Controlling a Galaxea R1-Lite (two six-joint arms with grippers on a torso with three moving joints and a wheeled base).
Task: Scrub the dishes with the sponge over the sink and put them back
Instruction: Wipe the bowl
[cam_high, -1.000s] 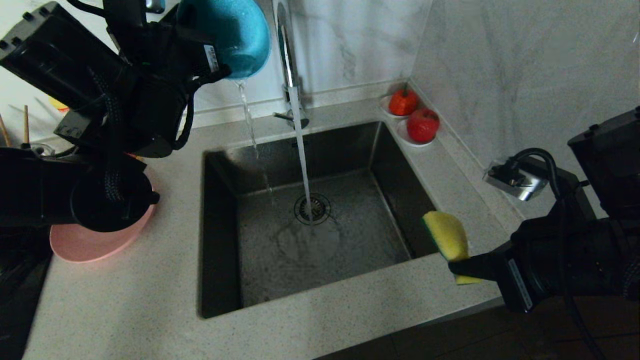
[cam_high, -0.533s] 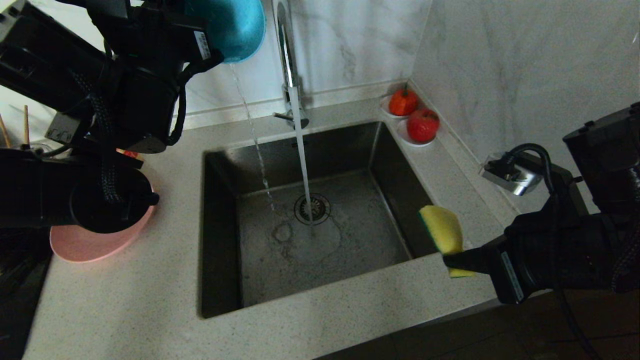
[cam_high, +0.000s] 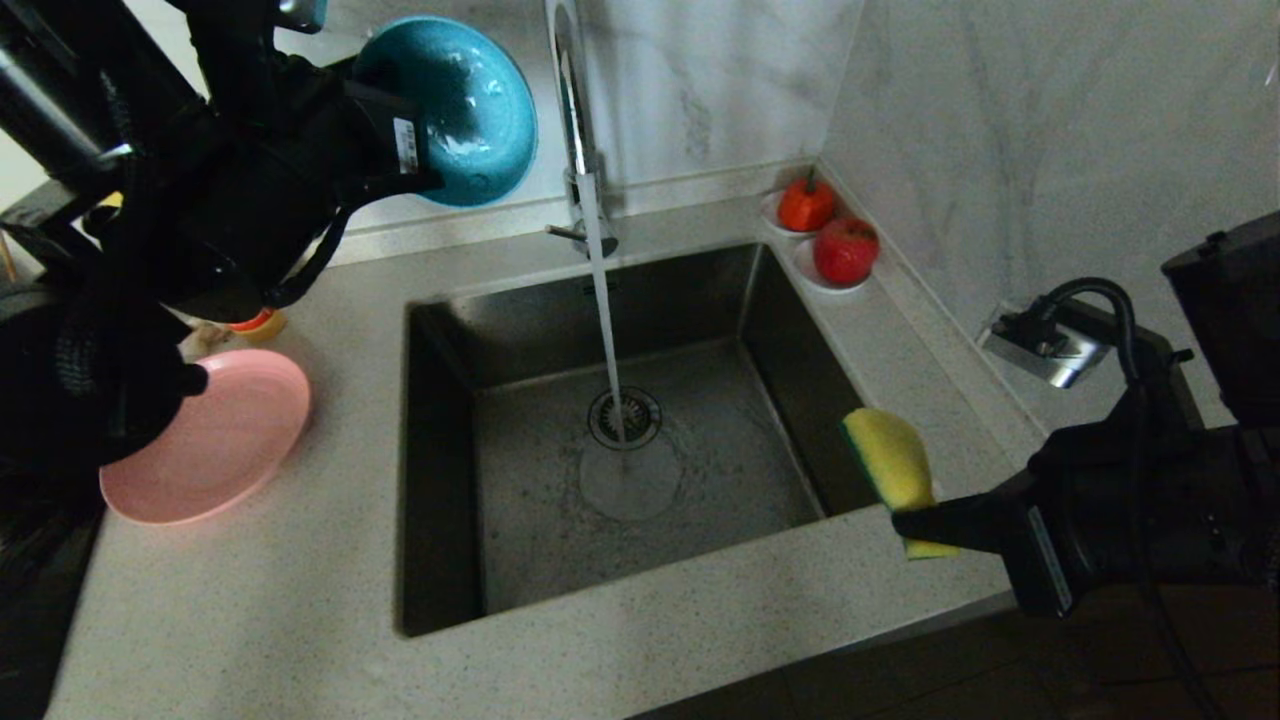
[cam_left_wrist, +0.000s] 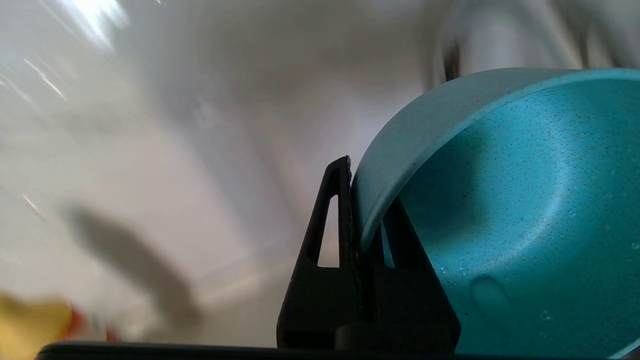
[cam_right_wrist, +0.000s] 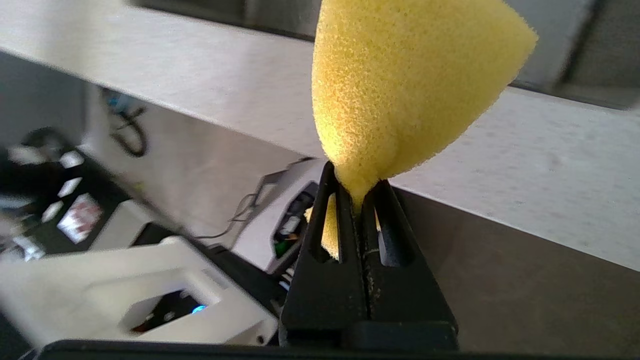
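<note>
Change: the left arm has lifted off the pink plate (cam_high: 205, 440), now seen almost whole; the teal bowl (cam_high: 455, 105) has rolled to show its wet inside, and the trickle that fell from its rim has stopped.
Pink plate: at 9 o'clock of the sink (cam_high: 440, 470), flat on the speckled stone counter (cam_high: 330, 660); wide, shallow, matte.
Left gripper (cam_left_wrist: 362, 210): at 11 o'clock of the sink, raised, its jaws clamped on the bowl's rim, one finger inside and one outside.
Teal bowl: round, deep, finely speckled, beaded with droplets, tipped on edge beside the tap (cam_high: 572, 110).
Sink: square, deep, dark brushed steel; the stream lands on the round drain strainer (cam_high: 625, 417).
Sponge (cam_high: 893, 470): at 3 o'clock of the sink; porous yellow foam, dark green edge.
Right gripper (cam_right_wrist: 360, 200): jaws pinched tight on the sponge's lower end, hardly shifted.
</note>
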